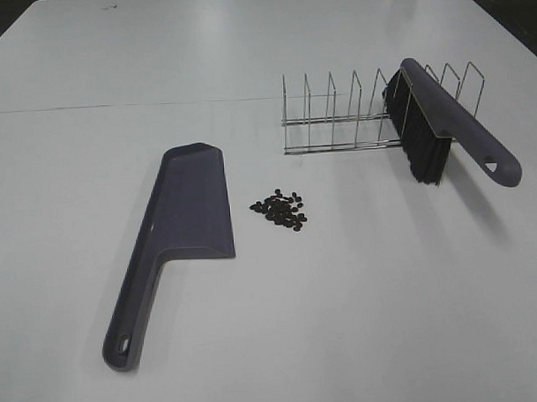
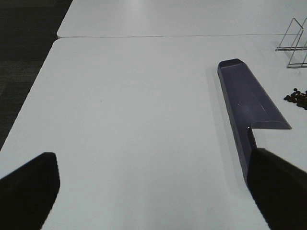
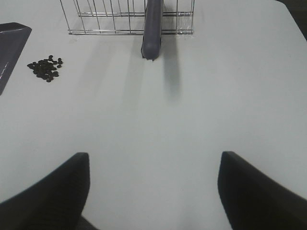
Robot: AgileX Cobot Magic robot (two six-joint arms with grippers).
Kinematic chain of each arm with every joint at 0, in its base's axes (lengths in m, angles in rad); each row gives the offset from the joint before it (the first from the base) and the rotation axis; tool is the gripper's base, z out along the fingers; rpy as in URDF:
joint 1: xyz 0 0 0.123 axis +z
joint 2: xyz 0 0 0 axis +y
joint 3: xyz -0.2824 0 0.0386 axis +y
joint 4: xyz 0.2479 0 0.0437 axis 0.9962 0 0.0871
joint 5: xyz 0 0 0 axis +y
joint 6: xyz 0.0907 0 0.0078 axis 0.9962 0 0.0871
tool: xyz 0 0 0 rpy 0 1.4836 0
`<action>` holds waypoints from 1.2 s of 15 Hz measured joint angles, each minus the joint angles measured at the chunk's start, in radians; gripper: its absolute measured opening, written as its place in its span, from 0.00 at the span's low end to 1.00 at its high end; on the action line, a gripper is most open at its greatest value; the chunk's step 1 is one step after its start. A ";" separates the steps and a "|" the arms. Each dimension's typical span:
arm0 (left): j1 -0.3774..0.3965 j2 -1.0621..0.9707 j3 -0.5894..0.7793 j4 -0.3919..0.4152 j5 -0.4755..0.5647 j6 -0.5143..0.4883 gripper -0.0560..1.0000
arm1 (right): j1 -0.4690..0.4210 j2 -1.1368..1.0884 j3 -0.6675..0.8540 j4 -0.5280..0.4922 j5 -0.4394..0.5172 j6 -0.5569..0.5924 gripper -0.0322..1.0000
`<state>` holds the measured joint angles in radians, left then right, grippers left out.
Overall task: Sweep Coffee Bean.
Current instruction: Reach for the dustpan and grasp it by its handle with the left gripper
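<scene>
The coffee beans (image 1: 278, 209) lie in a small heap on the white table (image 1: 387, 320), just right of the purple-grey dustpan (image 1: 194, 204) (flat, handle toward the near edge). Farther right, the brush (image 1: 455, 119) leans in the wire rack (image 1: 336, 121). The left gripper (image 2: 153, 191) and right gripper (image 3: 153, 191) both stand spread, holding nothing.

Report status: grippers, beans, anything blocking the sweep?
Left gripper and right gripper: jaws open, empty. Coffee beans piled beside the dustpan, not touching it, unswept. Brush propped in the wire rack; nothing blocks the pile.
</scene>
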<state>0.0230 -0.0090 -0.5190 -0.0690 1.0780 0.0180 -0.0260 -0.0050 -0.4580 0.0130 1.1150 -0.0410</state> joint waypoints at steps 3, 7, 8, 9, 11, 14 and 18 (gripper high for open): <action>0.000 0.000 0.000 0.000 0.000 0.000 0.99 | 0.000 0.000 0.000 0.000 0.000 0.000 0.67; 0.000 0.000 0.000 0.000 0.000 0.000 0.99 | 0.000 0.000 0.000 0.000 0.000 0.000 0.67; 0.000 0.000 0.000 0.000 0.000 0.000 0.99 | 0.000 0.000 0.000 0.000 0.000 0.000 0.67; 0.000 0.000 0.000 0.000 0.000 0.000 0.99 | 0.000 0.000 0.000 0.000 0.000 0.000 0.67; 0.000 0.000 0.000 0.000 0.000 0.000 0.99 | 0.000 0.000 0.000 0.000 0.000 0.000 0.67; 0.000 0.000 0.000 0.000 0.000 -0.003 0.99 | 0.000 0.000 0.000 0.000 0.000 0.000 0.67; 0.000 0.000 0.000 0.000 0.000 -0.003 0.99 | 0.000 0.000 0.000 0.000 0.000 0.000 0.67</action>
<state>0.0230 -0.0090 -0.5190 -0.0690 1.0780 0.0150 -0.0260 -0.0050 -0.4580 0.0130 1.1150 -0.0410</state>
